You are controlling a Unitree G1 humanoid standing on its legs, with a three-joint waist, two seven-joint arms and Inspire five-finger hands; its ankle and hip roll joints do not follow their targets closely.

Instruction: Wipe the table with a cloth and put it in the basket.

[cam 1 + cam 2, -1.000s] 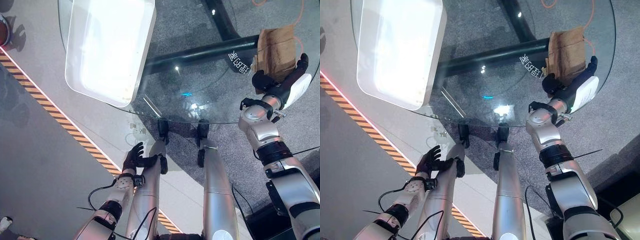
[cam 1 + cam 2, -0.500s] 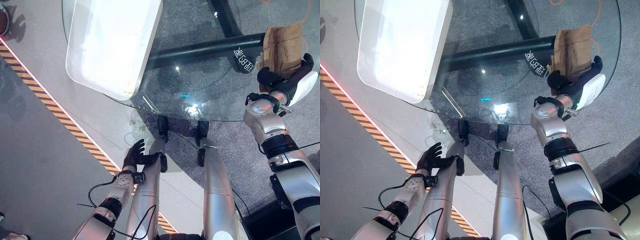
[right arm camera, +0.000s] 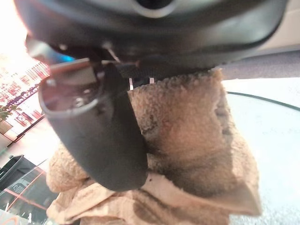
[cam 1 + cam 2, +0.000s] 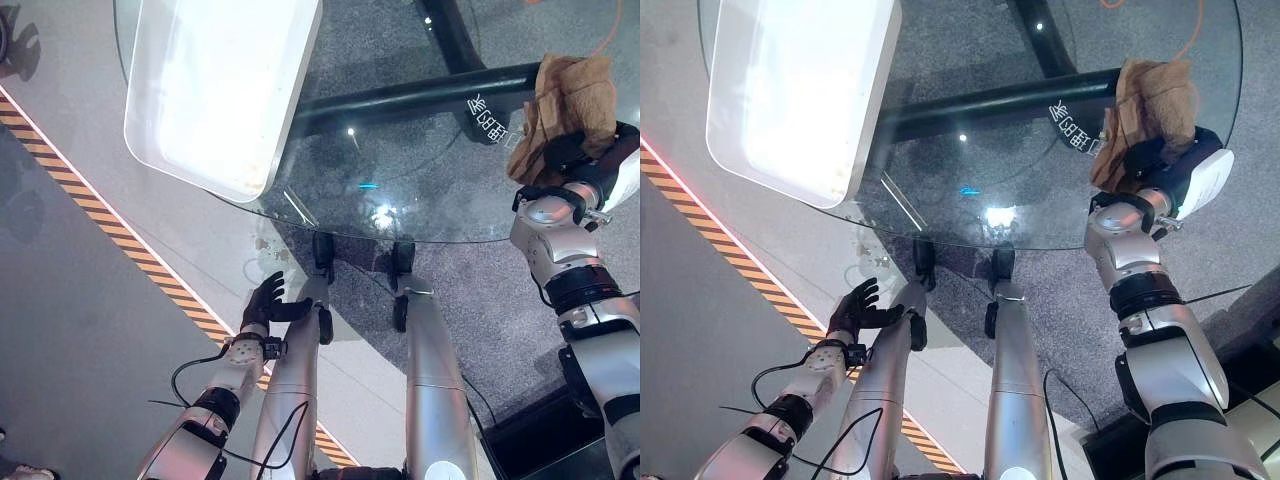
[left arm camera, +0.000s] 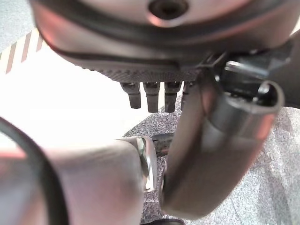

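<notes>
On the round glass table (image 4: pixel 420 190) the white basket (image 4: pixel 215 90) holds nothing, so the deposit remains, while the right hand (image 4: pixel 1175 165) clasps the bunched brown cloth (image 4: pixel 1150 100) at the table's right edge and the left hand (image 4: pixel 266 303) hangs low, fingers relaxed.

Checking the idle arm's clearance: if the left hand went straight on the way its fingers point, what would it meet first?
The floor, below the left hand, since its fingers point almost straight down.

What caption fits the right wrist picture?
Right hand clutching a bunched brown cloth above the glass table.
</notes>
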